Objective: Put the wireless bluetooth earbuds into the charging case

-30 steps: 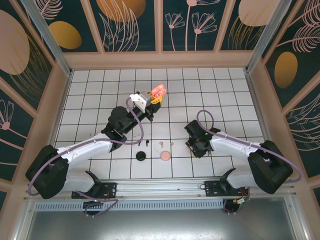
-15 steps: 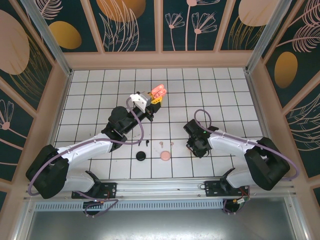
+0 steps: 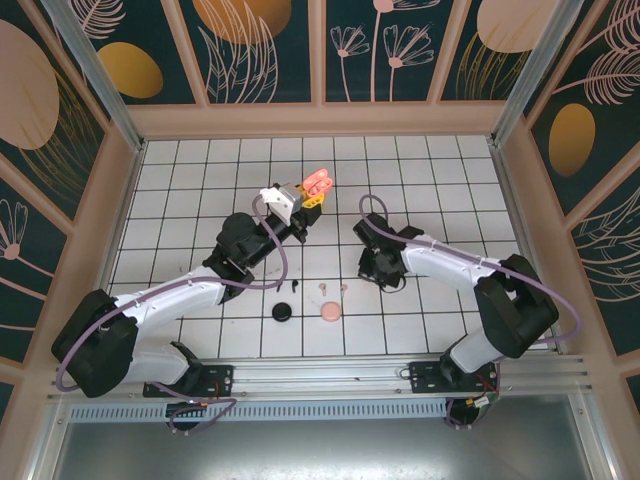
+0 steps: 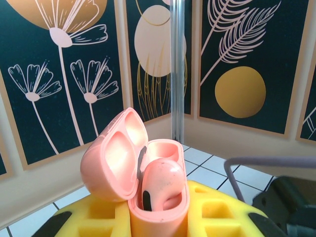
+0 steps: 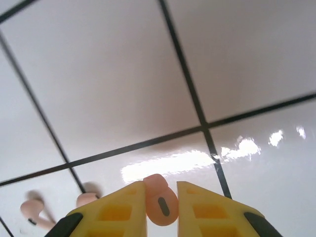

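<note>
Over on the left wrist camera, your left claw is clamped on the charging case. It's a glossy coral-pink plastic shell with rounded corners, standing upright between the blocky yellow fingers. The lid is flipped open to the left, so you can see two smooth scooped hollows inside it. One coral-pink earbud sits in the body of the case, fat rounded end up, with a dark slot down its side. The whole thing is held up above the white tiled table.

Your right claw is pinched on a second earbud. It's the same coral-pink, a smooth little nub with a dark oval mark, poking out between the two yellow waffle-patterned fingertips. It hangs over shiny white tiles with thin dark grid lines.

Off to its lower left, two pale pink earbuds lie on the table, blurry, stems sticking out. From the top camera they're near the front middle, with a black earbud just to their left. A flat pink disc and a round black lump lie a row closer to you.
</note>
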